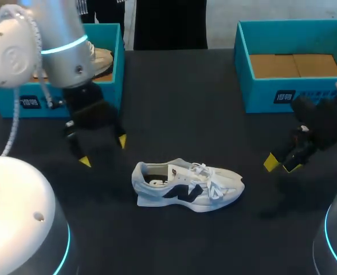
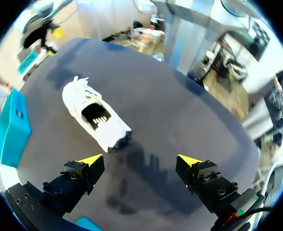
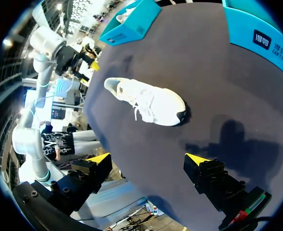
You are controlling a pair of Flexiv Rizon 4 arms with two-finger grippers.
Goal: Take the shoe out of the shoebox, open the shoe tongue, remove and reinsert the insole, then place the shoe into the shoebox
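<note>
Our white shoe (image 1: 185,186) lies out of the shoebox (image 1: 320,91) on the dark counter (image 1: 180,114), between our left end effector (image 1: 104,151) and right end effector (image 1: 282,164), both spread wide and empty, so the tongue, insole and reboxing steps appear not yet done.

shoe (image 1: 187,186): white sneaker, dark side mark, upright on its sole on the surface, heel toward left fingers (image 1: 85,161), toe toward right fingers (image 1: 270,162), touching neither | shoebox (image 1: 260,94): teal, open, brown cardboard inside, beyond right fingers
</note>
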